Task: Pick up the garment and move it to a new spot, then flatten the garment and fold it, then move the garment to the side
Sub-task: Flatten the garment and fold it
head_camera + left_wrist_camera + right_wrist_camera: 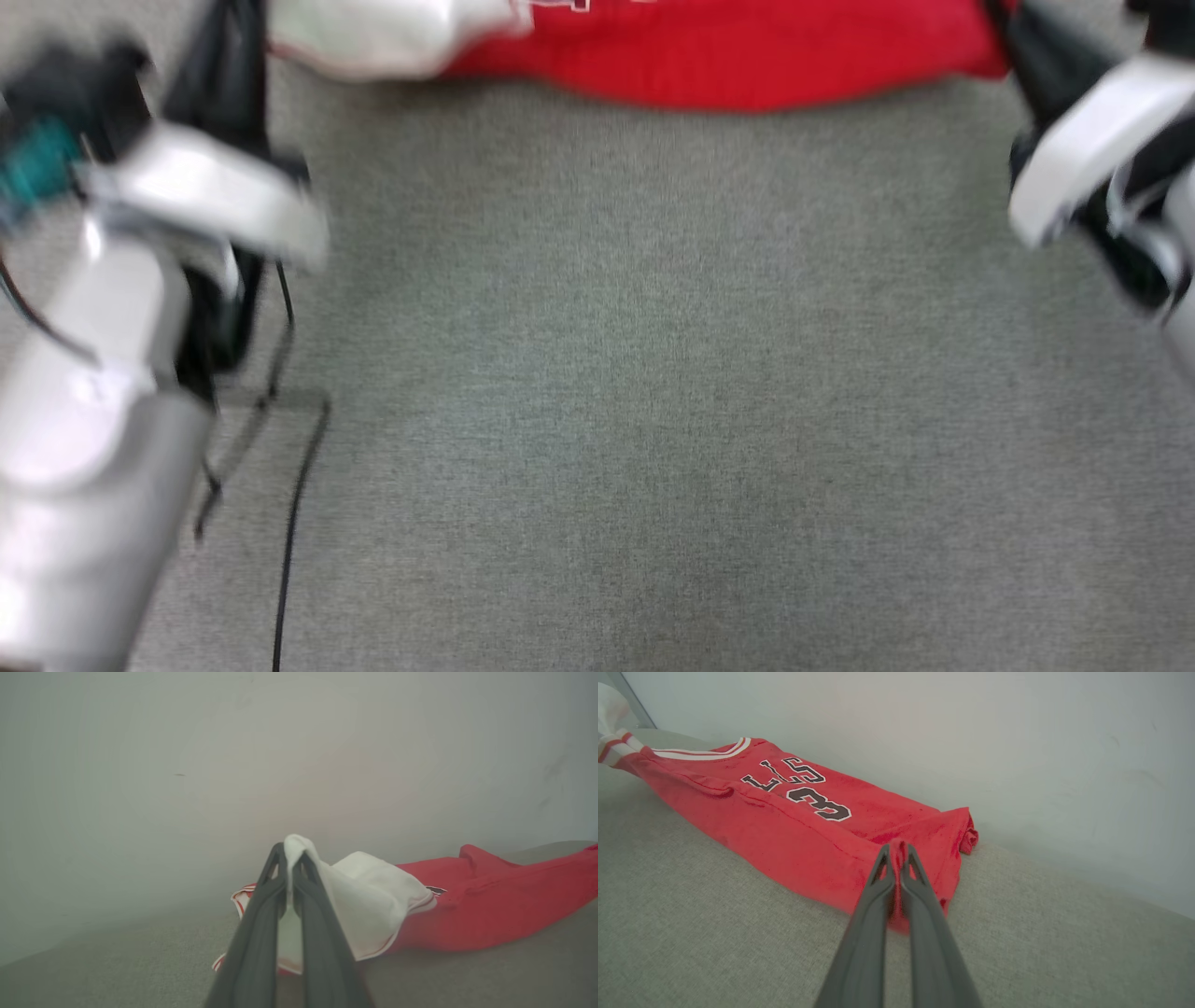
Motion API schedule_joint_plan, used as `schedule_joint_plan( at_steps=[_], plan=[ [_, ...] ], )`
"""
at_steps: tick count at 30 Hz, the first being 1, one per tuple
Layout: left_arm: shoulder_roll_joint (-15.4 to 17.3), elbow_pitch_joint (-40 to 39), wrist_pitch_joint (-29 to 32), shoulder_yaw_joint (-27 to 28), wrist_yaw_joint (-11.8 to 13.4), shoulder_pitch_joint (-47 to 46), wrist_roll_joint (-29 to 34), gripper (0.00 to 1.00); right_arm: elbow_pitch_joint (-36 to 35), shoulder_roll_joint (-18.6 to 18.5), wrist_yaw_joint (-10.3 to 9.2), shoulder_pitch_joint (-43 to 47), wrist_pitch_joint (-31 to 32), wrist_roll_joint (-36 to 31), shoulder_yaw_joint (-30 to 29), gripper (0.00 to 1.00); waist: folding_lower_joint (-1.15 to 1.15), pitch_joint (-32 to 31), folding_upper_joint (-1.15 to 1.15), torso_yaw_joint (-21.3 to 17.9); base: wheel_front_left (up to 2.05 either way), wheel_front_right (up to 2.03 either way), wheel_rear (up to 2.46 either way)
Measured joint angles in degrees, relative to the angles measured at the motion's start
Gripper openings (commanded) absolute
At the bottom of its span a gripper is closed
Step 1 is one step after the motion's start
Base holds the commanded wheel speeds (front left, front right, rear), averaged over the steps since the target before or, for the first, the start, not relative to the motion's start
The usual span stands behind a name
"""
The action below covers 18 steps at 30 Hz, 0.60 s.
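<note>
The garment (747,56) is a red jersey with white sleeves, stretched along the top edge of the blurred head view over grey fabric. In the left wrist view my left gripper (290,851) is shut on a white sleeve of the garment (369,896), whose red body trails to the right. In the right wrist view my right gripper (896,851) is shut on a red corner of the garment (794,826) near its hem; black white-outlined letters and a number show on its front. The pale left forearm (93,420) and right forearm (1092,159) frame the head view.
A grey fabric surface (653,392) spreads below the garment. A pale wall (971,732) rises right behind it. A thin black cable (294,504) hangs beside my left arm.
</note>
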Motion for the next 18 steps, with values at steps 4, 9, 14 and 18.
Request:
schedule_joint_plan(
  at_steps=[4, 9, 14, 18],
  plan=[
    [0.9, -4.3, 0.0, 0.9, 1.8, 10.2, -0.8, 0.00, -2.0, -2.0, 0.00, 6.0, 0.0, 1.5, 2.6, 0.00, 0.00, -3.1, 0.00, 0.1, 0.00, 0.00, 0.00],
    [2.0, -8.5, -0.1, 2.2, 3.4, 22.0, -2.6, 0.00, -4.5, -4.5, 0.00, 12.2, -0.1, 3.5, 5.3, 0.00, -0.01, -7.0, 0.00, 0.4, 0.00, 0.00, 0.00],
    [1.8, -11.7, 0.0, 1.8, 4.9, 32.9, -5.0, 0.00, -6.9, -6.5, 0.00, 18.8, -0.6, 5.3, 7.2, 0.00, -0.01, -11.2, 0.00, 0.9, 0.00, 0.00, 0.00],
    [1.0, -13.5, 0.2, 0.9, 6.4, 40.3, -6.3, 0.00, -8.4, -7.5, 0.00, 24.9, -1.2, 6.8, 7.8, 0.00, -0.01, -14.4, 0.00, 1.4, 0.00, 0.00, 0.00]
  ],
)
